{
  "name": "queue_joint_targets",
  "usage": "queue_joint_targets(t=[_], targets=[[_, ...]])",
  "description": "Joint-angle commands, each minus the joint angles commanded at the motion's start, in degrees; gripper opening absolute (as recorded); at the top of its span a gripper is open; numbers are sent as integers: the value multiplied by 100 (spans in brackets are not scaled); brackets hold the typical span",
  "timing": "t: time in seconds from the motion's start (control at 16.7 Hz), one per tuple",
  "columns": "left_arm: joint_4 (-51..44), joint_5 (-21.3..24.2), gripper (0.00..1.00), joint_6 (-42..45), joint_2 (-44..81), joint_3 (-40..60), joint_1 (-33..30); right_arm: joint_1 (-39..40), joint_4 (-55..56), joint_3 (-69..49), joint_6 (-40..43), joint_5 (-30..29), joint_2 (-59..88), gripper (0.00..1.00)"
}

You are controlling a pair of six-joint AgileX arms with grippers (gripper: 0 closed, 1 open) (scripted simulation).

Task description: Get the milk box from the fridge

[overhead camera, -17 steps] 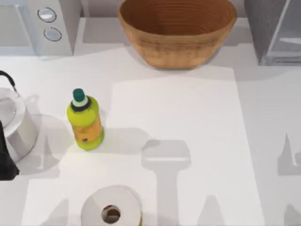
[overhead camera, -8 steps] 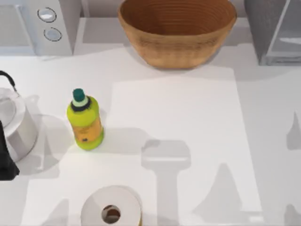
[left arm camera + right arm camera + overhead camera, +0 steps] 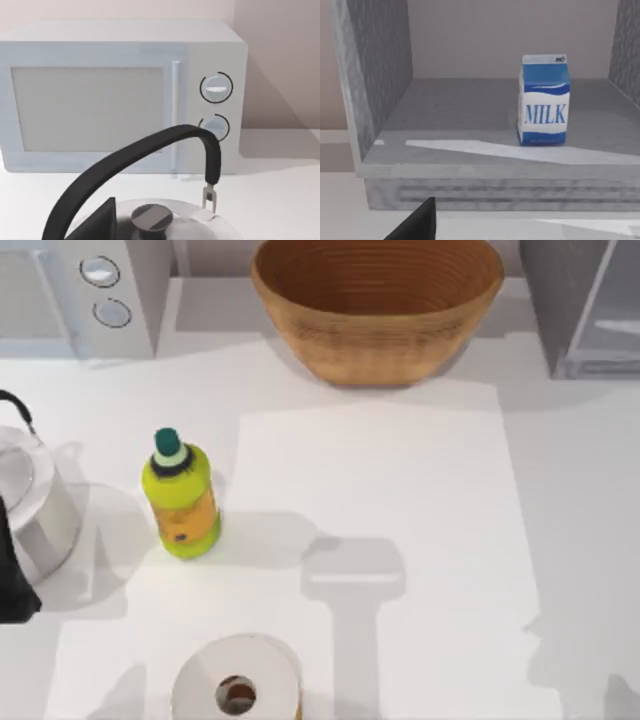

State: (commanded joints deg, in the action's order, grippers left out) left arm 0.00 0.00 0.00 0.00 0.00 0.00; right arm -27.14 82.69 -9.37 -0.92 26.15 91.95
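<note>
One small white carton with a blue top and "MILK" printed on its face, the milk box [image 3: 544, 100], stands upright on the floor of the fridge [image 3: 380, 85], a boxy cabinet with speckled dark grey walls and its front open. From the right gripper [image 3: 417, 222] the carton is ahead and higher, past the cabinet's ribbed front lip, just inside and apart from both side walls. Whether this gripper is spread or pressed together I cannot tell, since just a dark sliver of it is in sight. It holds nothing.

Several things could go wrong from here, in my judgement. The gripper sits low against the lip, so a straight advance may strike that edge rather than clear it. A reach that arrives off-centre could graze a speckled wall, or nudge the light carton so that it tips or slides deeper. A pinch placed too high on the slanted top may slip off.

Further away, the left gripper [image 3: 95, 222] is parked just above a rounded steel kettle [image 3: 165, 220] with an arched black handle, facing a white microwave [image 3: 120, 95] with two round dials. Its state is likewise not readable.
</note>
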Motion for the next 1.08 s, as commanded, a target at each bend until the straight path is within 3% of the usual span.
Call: queue_joint_targets(t=[0.24, 0.66, 0.84, 1.08], targets=[[0, 0, 100, 0, 0, 0, 0, -299, 883, -103, -10, 288, 955, 100], [0, 0, 100, 0, 0, 0, 0, -306, 984, -109, -18, 315, 1078, 100], [0, 0, 100, 0, 0, 0, 0, 51, 868, -500, -187, 175, 1419, 100], [0, 0, 100, 0, 0, 0, 0, 881, 438, -1853, -438, -223, 2351, 100]])
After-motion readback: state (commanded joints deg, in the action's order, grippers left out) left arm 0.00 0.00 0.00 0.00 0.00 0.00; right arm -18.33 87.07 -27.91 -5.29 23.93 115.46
